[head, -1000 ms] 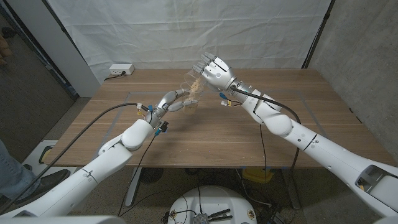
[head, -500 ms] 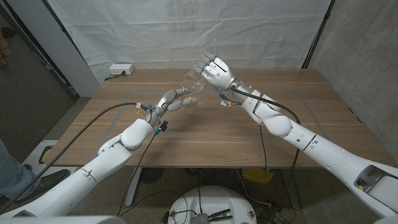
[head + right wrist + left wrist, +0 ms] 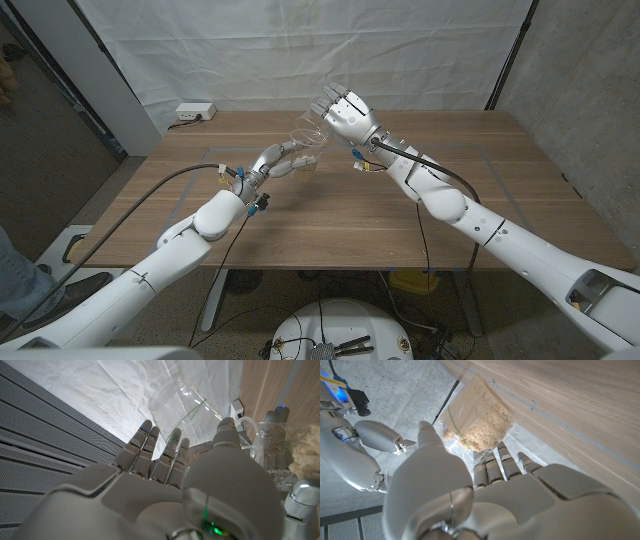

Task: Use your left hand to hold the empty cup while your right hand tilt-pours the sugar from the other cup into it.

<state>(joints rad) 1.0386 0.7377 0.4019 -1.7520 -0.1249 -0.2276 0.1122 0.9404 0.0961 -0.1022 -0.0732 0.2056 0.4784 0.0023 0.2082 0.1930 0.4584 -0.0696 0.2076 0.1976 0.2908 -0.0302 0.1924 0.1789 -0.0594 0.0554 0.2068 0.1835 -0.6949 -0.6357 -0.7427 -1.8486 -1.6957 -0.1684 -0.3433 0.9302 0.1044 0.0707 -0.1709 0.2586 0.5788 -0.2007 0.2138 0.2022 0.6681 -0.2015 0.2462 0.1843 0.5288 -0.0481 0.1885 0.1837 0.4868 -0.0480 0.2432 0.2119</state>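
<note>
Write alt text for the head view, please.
Over a wooden table, the right hand holds a clear cup tipped above a second cup gripped by the left hand. A white backdrop hangs behind; a power strip lies at the table's far left corner.

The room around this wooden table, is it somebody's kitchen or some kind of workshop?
Probably a lab or test room, not a kitchen. A white sheet hangs as a backdrop behind the wooden table, a power strip sits at its far edge, and the wall is bare concrete.
</note>
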